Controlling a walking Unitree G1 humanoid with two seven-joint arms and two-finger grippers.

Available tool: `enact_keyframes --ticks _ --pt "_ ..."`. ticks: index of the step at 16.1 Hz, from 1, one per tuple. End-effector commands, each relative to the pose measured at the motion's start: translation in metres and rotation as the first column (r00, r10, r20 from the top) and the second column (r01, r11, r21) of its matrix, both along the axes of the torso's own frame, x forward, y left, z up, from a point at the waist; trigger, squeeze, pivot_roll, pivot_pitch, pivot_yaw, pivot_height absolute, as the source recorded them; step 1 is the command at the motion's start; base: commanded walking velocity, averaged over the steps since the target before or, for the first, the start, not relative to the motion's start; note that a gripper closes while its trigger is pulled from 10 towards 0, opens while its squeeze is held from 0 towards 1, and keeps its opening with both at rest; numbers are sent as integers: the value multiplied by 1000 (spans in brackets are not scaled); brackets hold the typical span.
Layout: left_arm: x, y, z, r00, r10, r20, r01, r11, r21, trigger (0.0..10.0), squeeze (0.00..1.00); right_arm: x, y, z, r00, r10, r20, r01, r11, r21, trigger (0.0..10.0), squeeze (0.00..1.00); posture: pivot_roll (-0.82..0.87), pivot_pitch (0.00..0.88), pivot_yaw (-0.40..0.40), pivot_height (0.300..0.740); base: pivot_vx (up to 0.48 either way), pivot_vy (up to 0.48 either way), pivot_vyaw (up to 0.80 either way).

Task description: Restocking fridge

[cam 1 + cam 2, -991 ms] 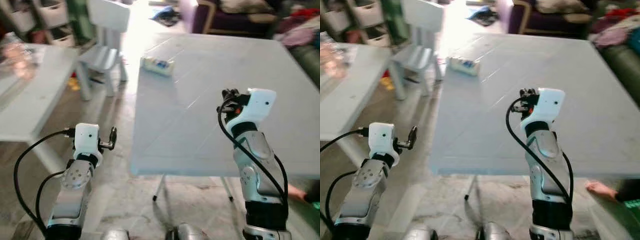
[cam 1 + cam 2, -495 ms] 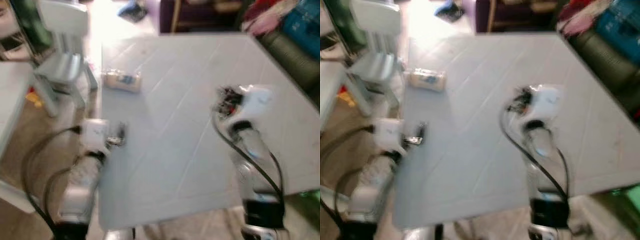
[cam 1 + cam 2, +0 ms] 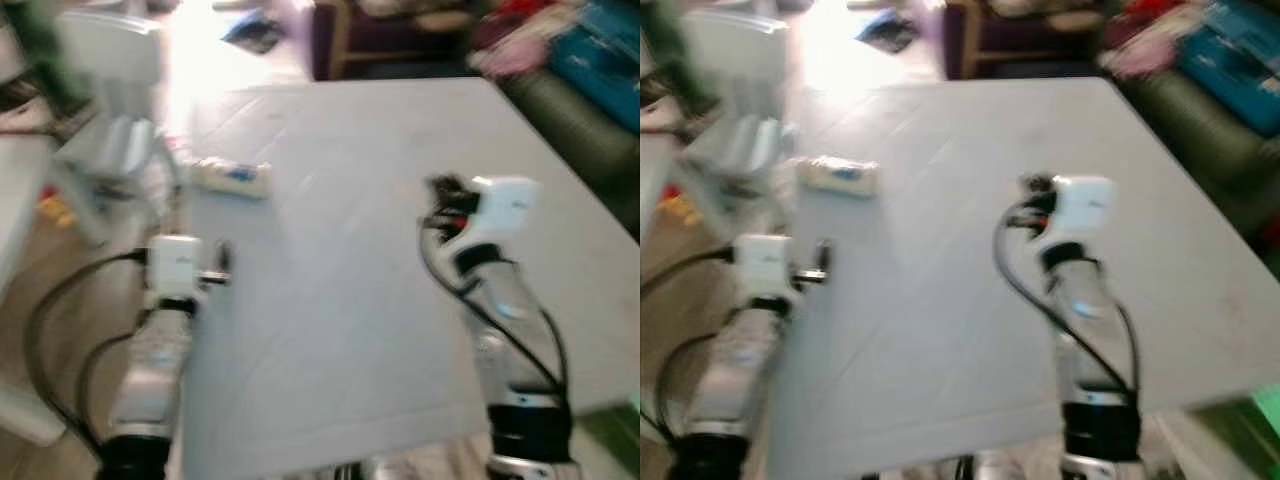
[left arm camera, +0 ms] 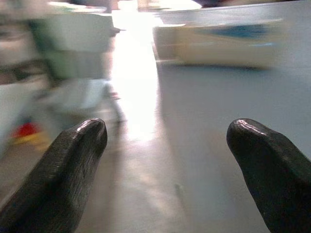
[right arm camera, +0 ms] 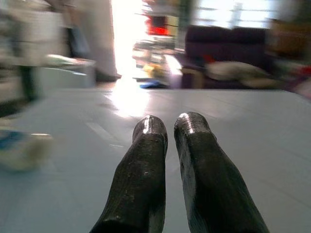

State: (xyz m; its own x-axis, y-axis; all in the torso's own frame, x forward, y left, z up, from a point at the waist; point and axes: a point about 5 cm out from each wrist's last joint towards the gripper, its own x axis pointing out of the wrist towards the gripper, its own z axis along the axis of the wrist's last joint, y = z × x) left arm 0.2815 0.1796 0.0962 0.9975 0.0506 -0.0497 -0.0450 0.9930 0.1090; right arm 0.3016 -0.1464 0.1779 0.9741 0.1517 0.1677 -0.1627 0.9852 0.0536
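Note:
A small white packet with a blue label (image 3: 232,177) lies near the far left edge of the pale grey table (image 3: 380,130). My left gripper (image 3: 218,275) is low at the table's left edge, short of the packet. Its fingers stand wide apart in the left wrist view, where my left gripper (image 4: 167,141) is open and empty and the packet (image 4: 218,43) lies ahead. My right gripper (image 3: 440,190) hovers over the middle of the table. In the right wrist view, my right gripper (image 5: 170,124) is shut on nothing, and the packet (image 5: 22,148) is blurred off to one side.
A white child's chair (image 3: 105,80) stands beyond the table's left side. A dark green sofa (image 3: 580,110) with a blue bag (image 3: 610,45) runs along the right. A purple armchair (image 3: 400,40) is behind the table. The views are blurred.
The whole picture has shifted and blurred, so the camera has moved: the table now lies more squarely ahead and closer. Both arms have shifted, and the packet has not moved.

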Motion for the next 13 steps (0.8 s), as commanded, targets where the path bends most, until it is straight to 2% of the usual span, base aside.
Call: enact_keyframes --ticks 1,8,9,13 --pt "-2 -6 -5 1000 -10 -14 10 1000 -3 10000 0 -1 -8 2 1000 -18 13 18 1000 -10 10000 0 86 97 -52 740 0 0 756" --pt "-4 -4 -6 1000 3 -11 -3 1000 18 10000 0 -2 -9 3 1000 -13 15 13 1000 11 10000 0 89 105 -50 740 0 0 738" --pt "-4 -4 -5 1000 -1 -10 2 1000 21 10000 0 0 -12 4 1000 -24 19 24 1000 9 10000 0 91 109 -47 740 0 0 669" --pt "-7 -1 -3 1000 -10 -7 10 999 41 10000 0 8 -38 4 993 -122 -4 122 992 -14 10000 0 104 128 -31 740 0 0 0"
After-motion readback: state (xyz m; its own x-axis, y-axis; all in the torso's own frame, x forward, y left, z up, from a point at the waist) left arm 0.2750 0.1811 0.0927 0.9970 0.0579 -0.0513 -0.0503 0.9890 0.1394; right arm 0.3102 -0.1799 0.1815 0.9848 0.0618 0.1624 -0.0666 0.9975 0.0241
